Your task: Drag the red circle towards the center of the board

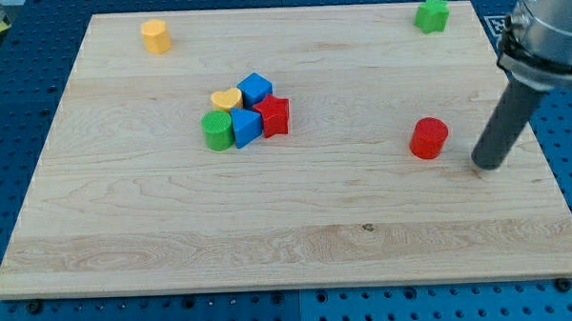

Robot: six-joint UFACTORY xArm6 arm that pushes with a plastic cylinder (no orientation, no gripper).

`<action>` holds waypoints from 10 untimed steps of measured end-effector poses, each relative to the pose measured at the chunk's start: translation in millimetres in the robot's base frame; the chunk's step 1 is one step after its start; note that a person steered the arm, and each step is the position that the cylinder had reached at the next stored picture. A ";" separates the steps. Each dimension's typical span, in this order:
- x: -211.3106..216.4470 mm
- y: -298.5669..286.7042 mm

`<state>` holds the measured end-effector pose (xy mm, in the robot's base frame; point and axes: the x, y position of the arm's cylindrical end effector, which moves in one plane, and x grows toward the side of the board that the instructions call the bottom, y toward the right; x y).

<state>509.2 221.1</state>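
Note:
The red circle [428, 138] is a red cylinder standing on the wooden board [288, 227], right of centre. My tip [486, 164] rests on the board just to the right of the red circle and slightly lower in the view, with a small gap between them. The dark rod rises from the tip up to the arm at the view's upper right.
A cluster sits left of centre: yellow heart [227, 99], blue cube [255, 88], red star [275, 115], a second blue block [246, 127], green cylinder [217, 130]. A yellow hexagon block stands at top left. A green star [432, 15] stands at top right.

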 end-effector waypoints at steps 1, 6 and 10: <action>3.0 -23.5; -51.5 -86.5; -82.5 -116.1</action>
